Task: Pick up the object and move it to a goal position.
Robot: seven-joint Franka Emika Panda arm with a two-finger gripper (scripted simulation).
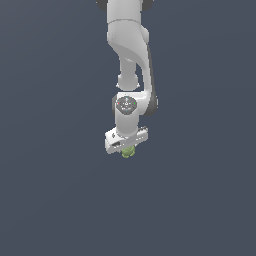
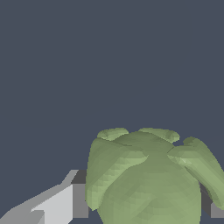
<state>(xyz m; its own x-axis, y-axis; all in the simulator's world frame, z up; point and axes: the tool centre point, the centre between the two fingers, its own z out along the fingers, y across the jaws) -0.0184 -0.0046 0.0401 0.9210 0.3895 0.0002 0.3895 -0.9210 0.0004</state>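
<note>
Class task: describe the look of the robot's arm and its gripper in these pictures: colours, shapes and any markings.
The arm is white, built of rounded, tube-like links with dark grey bands at the joints. A round dark disc with small coloured marks sits on the wrist. The gripper has a flat, white, bar-shaped body. In the wrist view its fingers are blocky, white and grey, with dark inner parts. No cables show.

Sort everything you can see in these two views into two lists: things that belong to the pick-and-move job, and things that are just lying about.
Part of the job:
- light-green knobbly lump, between the jaws
- gripper, jaws against the lump's two sides
- white robot arm

Just lying about:
- no loose objects visible; only the plain dark grey surface
</note>
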